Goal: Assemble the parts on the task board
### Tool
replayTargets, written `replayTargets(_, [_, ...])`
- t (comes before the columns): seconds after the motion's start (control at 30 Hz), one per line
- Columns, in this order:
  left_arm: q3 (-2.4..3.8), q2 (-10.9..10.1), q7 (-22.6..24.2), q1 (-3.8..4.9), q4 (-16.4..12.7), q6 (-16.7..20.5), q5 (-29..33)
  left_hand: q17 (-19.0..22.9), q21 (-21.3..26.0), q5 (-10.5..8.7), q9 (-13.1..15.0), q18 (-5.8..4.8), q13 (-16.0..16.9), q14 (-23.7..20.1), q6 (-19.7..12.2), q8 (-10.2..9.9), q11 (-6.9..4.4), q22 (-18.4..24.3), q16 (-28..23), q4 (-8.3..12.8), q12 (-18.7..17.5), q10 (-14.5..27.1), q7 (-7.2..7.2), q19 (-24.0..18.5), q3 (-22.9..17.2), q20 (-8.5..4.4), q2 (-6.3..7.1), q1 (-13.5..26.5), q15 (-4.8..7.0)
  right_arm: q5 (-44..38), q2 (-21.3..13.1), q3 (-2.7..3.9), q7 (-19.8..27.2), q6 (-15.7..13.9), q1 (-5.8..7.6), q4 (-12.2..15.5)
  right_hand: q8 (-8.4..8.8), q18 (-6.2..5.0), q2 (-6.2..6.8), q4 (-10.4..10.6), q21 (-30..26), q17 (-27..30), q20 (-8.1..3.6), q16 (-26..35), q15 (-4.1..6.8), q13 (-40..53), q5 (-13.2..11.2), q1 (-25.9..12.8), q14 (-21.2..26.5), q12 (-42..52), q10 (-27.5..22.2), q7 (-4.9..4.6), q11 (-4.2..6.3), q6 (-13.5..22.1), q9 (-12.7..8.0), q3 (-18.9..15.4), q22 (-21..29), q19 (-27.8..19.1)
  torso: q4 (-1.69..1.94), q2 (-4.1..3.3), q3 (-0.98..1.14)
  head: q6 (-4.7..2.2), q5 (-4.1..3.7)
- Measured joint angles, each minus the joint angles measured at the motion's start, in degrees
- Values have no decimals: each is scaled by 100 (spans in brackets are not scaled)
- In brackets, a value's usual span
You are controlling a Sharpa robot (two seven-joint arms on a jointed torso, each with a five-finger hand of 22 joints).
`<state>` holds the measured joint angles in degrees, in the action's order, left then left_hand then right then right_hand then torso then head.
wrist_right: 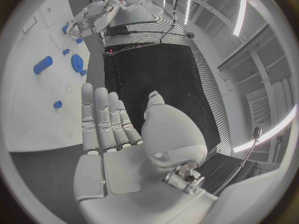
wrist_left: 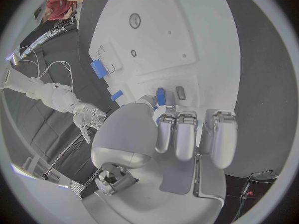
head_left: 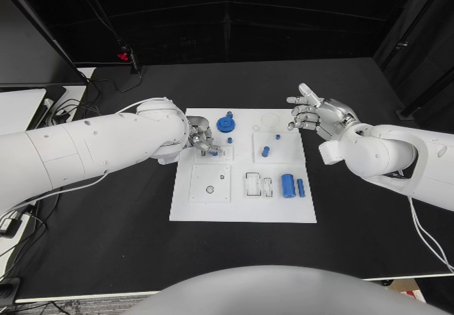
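Head view: flat white task board [head_left: 241,213] lies on the matte black bench [head_left: 113,243]. Left hand [head_left: 201,136], silver metal, is over the board's far-left raised square, fingertips pinching a small blue peg [head_left: 214,151]. Just beyond its fingers sits a round blue gear-like part [head_left: 226,124]. Right hand [head_left: 317,115] hovers off the board's far right corner, fingers apart, empty. Two blue cylinders [head_left: 292,185] lie below it, side by side.

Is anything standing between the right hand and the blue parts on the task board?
Nothing visible does. The right hand hangs with fingers spread by the task board's far right corner, holding nothing. The nearest blue parts lie on bare white plate. The left hand works at the board's opposite side.
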<state>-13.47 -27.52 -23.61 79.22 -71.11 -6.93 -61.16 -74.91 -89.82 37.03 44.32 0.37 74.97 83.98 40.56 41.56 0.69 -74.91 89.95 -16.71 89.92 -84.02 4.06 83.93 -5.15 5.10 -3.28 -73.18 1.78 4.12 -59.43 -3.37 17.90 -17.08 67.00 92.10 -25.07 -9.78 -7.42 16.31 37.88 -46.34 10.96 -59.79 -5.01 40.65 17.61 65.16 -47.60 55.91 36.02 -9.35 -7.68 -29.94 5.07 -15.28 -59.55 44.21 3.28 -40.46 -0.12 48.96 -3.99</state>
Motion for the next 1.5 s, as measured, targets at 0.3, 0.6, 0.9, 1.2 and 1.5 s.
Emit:
replayTargets(0.3, [1, 2, -29, -5, -32, 59, -53, 0, 0, -168, 120, 0, 0, 0, -34, 118, 0, 0, 0, 0, 0, 0, -32, 0, 0, 0, 37, -48, 0, 0, 2, 0, -4, 1, 0, -3, 0, 0, 0, 0, 0, 0, 0, 0, 0, 1, 0, 0, 0, 0, 0, 0, 0, 0, 0, 0, 0, 0, 0, -1, 0, 3, -4])
replayTargets(0.6, [-7, 15, -31, -21, -29, 79, -80, 0, 0, -490, 242, 0, 0, 0, -95, 209, 0, 0, 0, -10, 0, 0, -14, 0, 76, 0, 102, 211, -1, 0, 2, 0, -7, 2, 0, -6, 0, 0, 0, 0, 0, -1, 0, 0, 0, 1, 0, 0, 0, 0, 0, 0, 0, 0, 0, 0, 1, 0, -1, 0, 0, -1, -4])
replayTargets(0.9, [-7, 33, -31, -23, -21, 79, -90, 0, 0, -1067, 321, -1, 0, 0, -135, 250, 1, 0, 0, -13, 0, 0, 8, 0, 286, 0, 30, 623, -1, 0, 3, 0, -12, 2, 0, -8, 0, 0, 0, 0, 0, 7, 0, 1, 0, -8, 0, 0, 0, 0, 0, 0, 0, 0, 0, 0, 4, 0, -2, 1, 1, 2, -3])
replayTargets(1.2, [-6, 39, -30, -24, -17, 76, -95, 0, 0, -1347, 336, 0, 0, 1, -166, 253, 1, 0, 0, -16, 0, 0, 39, 0, 524, 0, -54, 1010, -1, 0, 6, 0, -26, 4, -1, -12, 0, 0, 0, 0, 0, 7, 0, 1, 0, -8, 0, 0, 0, 0, 0, 0, 0, 0, 0, 0, 4, 0, -3, 2, 1, 14, -10])
replayTargets(1.5, [-6, 40, -23, -26, -14, 86, -97, 0, 0, -2073, 400, 0, 0, 1, -166, 254, 36, 0, 0, -15, 0, 5, 39, 0, 904, 0, -182, 1588, -1, 0, 11, 0, -40, 8, -1, -17, 0, 0, 0, 0, 0, 8, 0, 1, 0, -13, 0, 0, 0, 21, 0, 0, 0, 0, 0, 0, 4, 0, -3, 2, 0, 6, -14])
